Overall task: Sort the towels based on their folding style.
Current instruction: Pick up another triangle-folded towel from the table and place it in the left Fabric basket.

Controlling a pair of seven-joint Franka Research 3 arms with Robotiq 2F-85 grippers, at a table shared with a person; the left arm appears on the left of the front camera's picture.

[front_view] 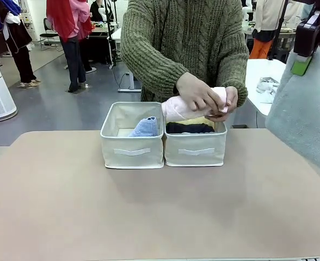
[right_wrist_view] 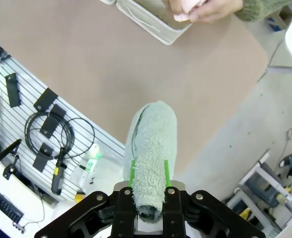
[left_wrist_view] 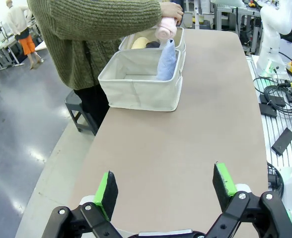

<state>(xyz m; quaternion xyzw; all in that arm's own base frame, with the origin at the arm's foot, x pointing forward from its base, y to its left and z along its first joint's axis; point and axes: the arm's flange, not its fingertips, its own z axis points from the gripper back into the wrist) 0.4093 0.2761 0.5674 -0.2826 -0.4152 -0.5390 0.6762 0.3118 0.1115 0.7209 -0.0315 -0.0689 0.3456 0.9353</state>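
Note:
Two cream bins stand side by side mid-table. The left bin (front_view: 131, 152) holds a lavender-blue cone towel (front_view: 145, 128) (left_wrist_view: 167, 62). In the right bin (front_view: 195, 152) lie a dark roll (front_view: 190, 128) and a yellow roll (front_view: 199, 120). The person's hands (front_view: 201, 97) hold a pink roll (front_view: 176, 110) (left_wrist_view: 165, 30) over the right bin. My right gripper (front_view: 303, 61) (right_wrist_view: 148, 173) is raised at the right, shut on the narrow end of a pale grey-blue towel (front_view: 304, 117) (right_wrist_view: 152, 144) that hangs widening below it. My left gripper (left_wrist_view: 166, 191) is open above bare table, well short of the bins.
The tan table top (front_view: 149, 212) stretches bare in front of the bins. A white table (front_view: 258, 70) behind right carries a crumpled rag (front_view: 267, 86). Cables and tools (right_wrist_view: 51, 134) lie on a slotted rack beside the table. People stand far off at the back left.

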